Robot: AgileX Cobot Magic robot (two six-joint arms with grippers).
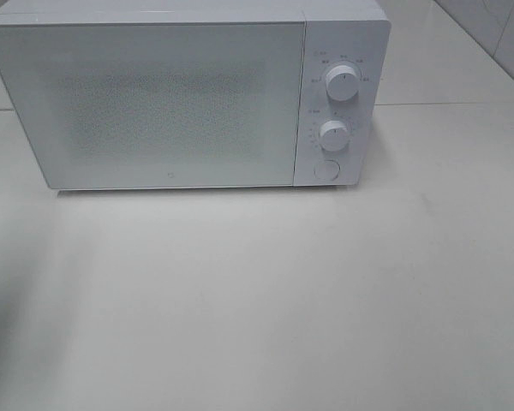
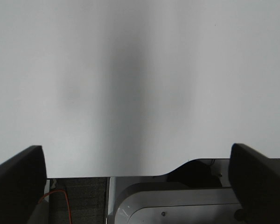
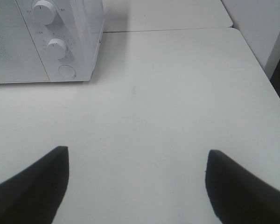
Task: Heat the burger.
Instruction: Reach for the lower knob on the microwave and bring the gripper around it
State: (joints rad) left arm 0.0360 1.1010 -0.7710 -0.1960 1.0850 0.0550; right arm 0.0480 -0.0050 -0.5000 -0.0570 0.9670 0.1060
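We find a white microwave (image 1: 171, 103) standing at the back of the pale table (image 1: 257, 300), its door shut and its frosted front giving no view of the inside. The control panel on its right side carries an upper knob (image 1: 343, 83), a lower knob (image 1: 334, 134) and a round button (image 1: 325, 169) beneath them. The burger appears in none of the three views, so we cannot tell where it is. The left gripper (image 2: 135, 149) hangs over bare table near its edge, jaws spread wide, its dark fingers (image 2: 16, 184) at opposite margins of the wrist view and nothing between them (a red wire (image 2: 56, 192) runs below the table edge). The right gripper (image 3: 136, 151) is likewise spread wide and holds nothing, over the table in front of the microwave's right corner and well apart from it.
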